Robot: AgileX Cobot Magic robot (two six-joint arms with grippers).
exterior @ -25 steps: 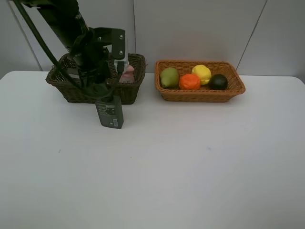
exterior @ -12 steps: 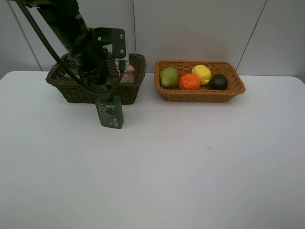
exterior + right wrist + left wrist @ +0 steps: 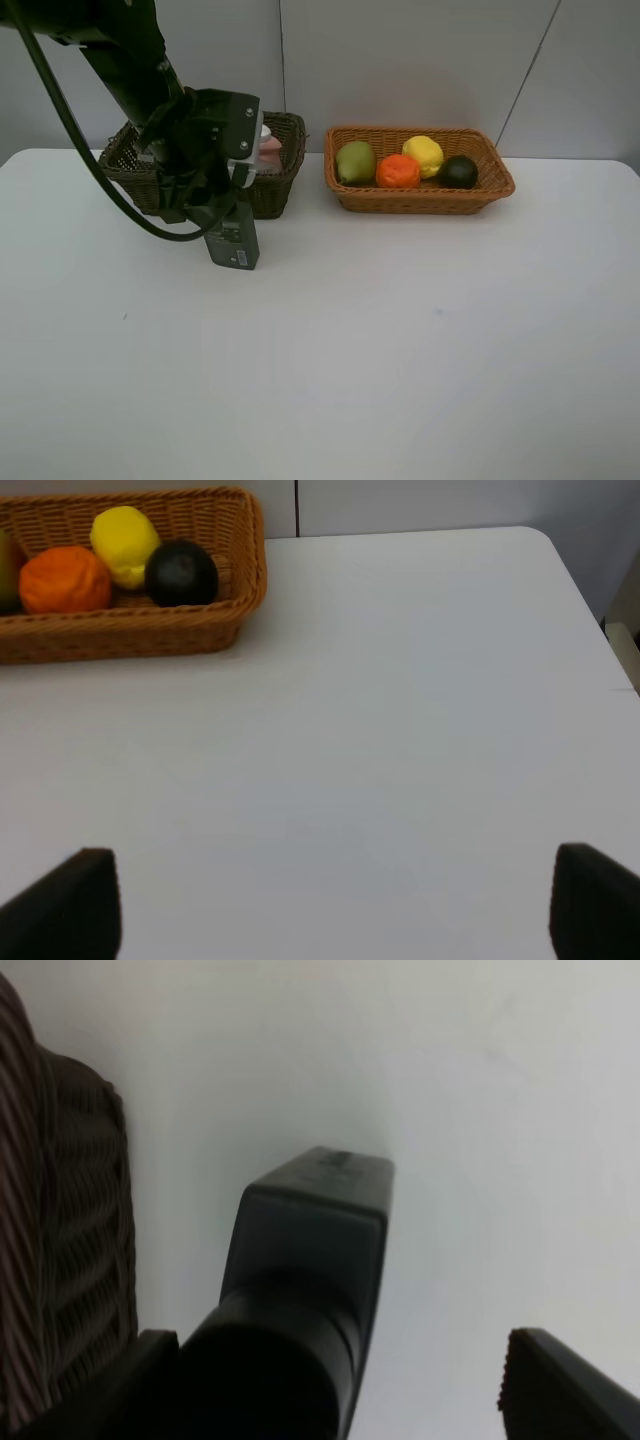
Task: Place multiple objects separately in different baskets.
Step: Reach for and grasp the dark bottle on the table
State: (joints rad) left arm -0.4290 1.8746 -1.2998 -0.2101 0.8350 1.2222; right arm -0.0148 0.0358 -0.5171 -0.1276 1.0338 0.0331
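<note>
Exterior high view, from the left: the left arm (image 3: 150, 90) hangs over the dark wicker basket (image 3: 285, 125), which stands at 10 o'clock on the white worktop (image 3: 400, 350). A pink thing with a white top (image 3: 268, 150) shows inside that basket at its 3 o'clock end. The dark green pump bottle (image 3: 231, 236) is outside it, at the basket's 6 o'clock, and appears to rest on the worktop a little clear of the front wall.

In the left wrist view the left gripper (image 3: 350, 1390) straddles the bottle. Its fingers (image 3: 560, 1400) are spread wide, with bare worktop showing between one of them and the bottle, so nothing is clamped.

At 3 o'clock from the dark basket sits the light wicker basket (image 3: 420, 200). It holds the pear (image 3: 355, 162), orange (image 3: 398, 171), lemon (image 3: 424, 155) and dark green round fruit (image 3: 458, 172), in that order from its 9 o'clock end.

The right gripper (image 3: 330, 910) waits over bare worktop with its fingers (image 3: 70, 910) wide apart and empty.

The bottle looks like the last thing to be binned. To do this well, centre the left fingers on its flat sides and close on the body, not the pump. Lift it above the rim before moving toward 12 o'clock, and let go clear of the pink thing.
</note>
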